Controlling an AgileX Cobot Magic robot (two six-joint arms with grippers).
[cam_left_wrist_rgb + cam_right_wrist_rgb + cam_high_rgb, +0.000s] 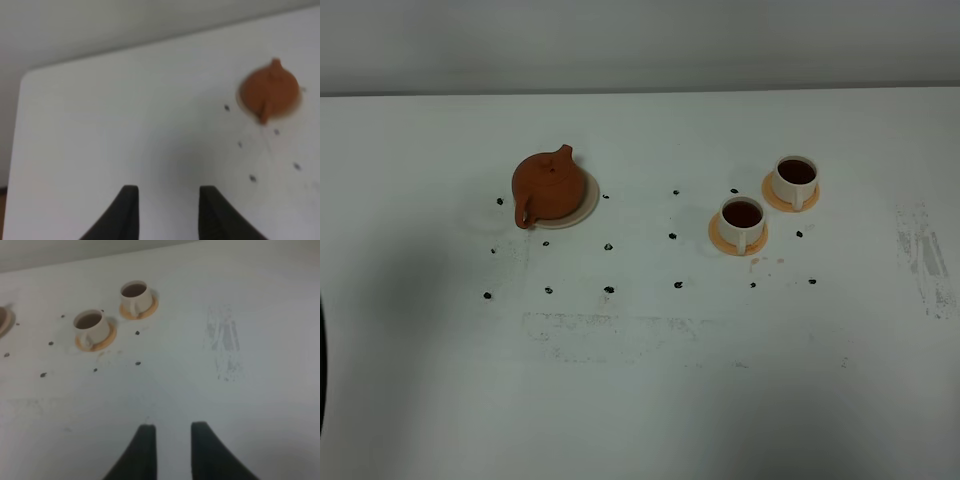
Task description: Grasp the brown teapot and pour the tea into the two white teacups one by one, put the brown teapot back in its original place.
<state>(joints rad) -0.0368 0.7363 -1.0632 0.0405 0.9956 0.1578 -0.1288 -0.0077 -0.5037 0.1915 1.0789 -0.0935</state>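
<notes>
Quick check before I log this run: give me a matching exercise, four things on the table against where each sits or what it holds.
Things:
1. brown teapot
2. nearer white teacup
3. farther white teacup
4. cream saucer

States:
A. under the teapot
B. holds dark tea, on the orange saucer closer to the teapot
C. on the left, no gripper on it
D. holds dark tea, on the rightmost orange saucer

Pairs: 1-C, 2-B, 3-D, 4-A
</notes>
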